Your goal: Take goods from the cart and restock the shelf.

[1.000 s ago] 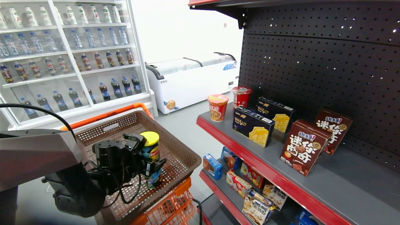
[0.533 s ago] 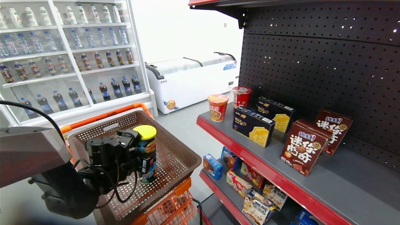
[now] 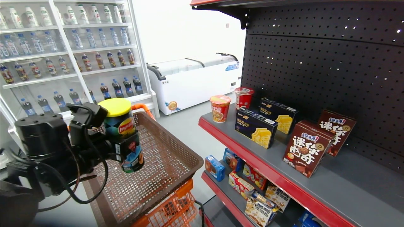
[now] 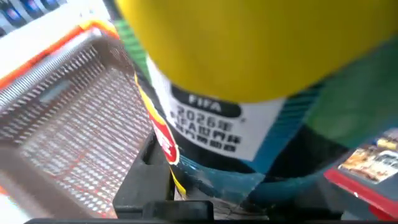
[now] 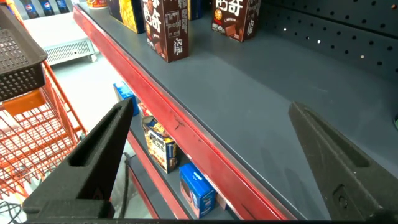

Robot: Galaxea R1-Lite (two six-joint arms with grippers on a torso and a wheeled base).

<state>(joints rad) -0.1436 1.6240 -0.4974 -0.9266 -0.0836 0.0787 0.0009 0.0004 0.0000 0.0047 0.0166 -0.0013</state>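
Your left gripper (image 3: 112,134) is shut tight on a chip can (image 3: 126,132) with a yellow lid (image 3: 115,106). The can stands nearly straight up in its grip, lid on top, tipped a little. It hangs above the brown basket (image 3: 186,167) and does not touch it. That basket sits on the orange cart (image 3: 170,211), down below this gripper. In the left wrist view the can is very close, so you can't see the grip well; it looks like the hold is on the can's middle part.

The grey shelf (image 3: 331,189) is well apart from this gripper, off to its right.

Your right gripper (image 5: 211,168) holds nothing. Its two black fingers (image 5: 93,162) are spread far apart. It hangs over a bare part of the grey shelf. Just ahead of it stand two brown cookie boxes (image 5: 166,28). Farther along, past them, you see dark blue boxes (image 3: 255,127) and then two noodle cups (image 3: 220,108).
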